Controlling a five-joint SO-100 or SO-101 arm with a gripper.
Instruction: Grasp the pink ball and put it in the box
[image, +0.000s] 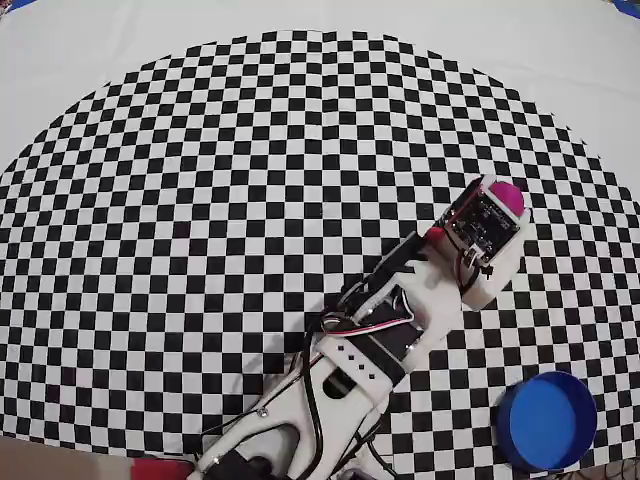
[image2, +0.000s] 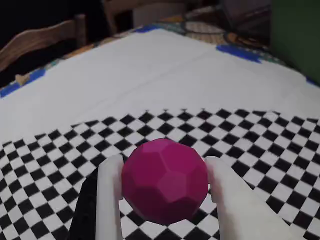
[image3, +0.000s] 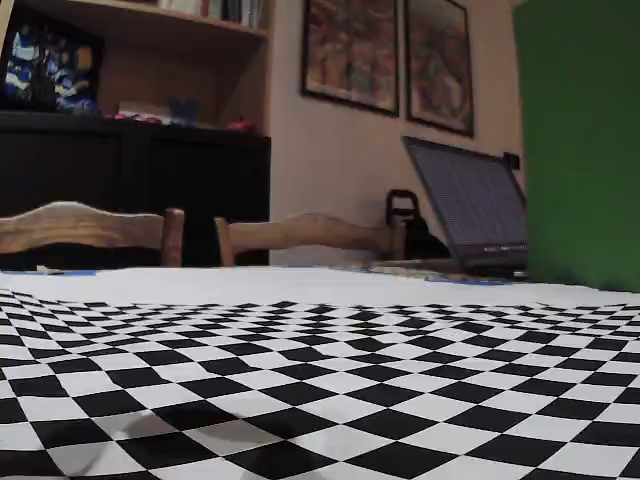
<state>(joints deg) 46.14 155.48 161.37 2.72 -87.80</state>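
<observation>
Jaws (image2: 164, 187) closed around the pink ball (image2: 165, 180): in the wrist view a white finger (image2: 109, 200) sits tight against each side of it, the ball filling the gap between them. Ball surface looks faceted, magenta. It is lifted clear of the mat.

Overhead view: pink ball (image: 510, 197) shows only as a sliver past the tip of the jaws (image: 497, 203), right side of the checkered mat (image: 250, 180). The white arm (image: 380, 340) runs from the bottom edge up and to the right, wires along its top.

The box (image: 548, 420), round and bright blue, sits at the lower right of the overhead view, on the mat's edge, well apart from the ball and nearer the arm's base.

Mat lies on a white-covered table (image: 560, 50).

Fixed view: low across the mat; no arm or ball in sight. Beyond the table, wooden chair backs (image3: 310, 235), an open laptop (image3: 470, 215), a green panel (image3: 580, 140) at right.
</observation>
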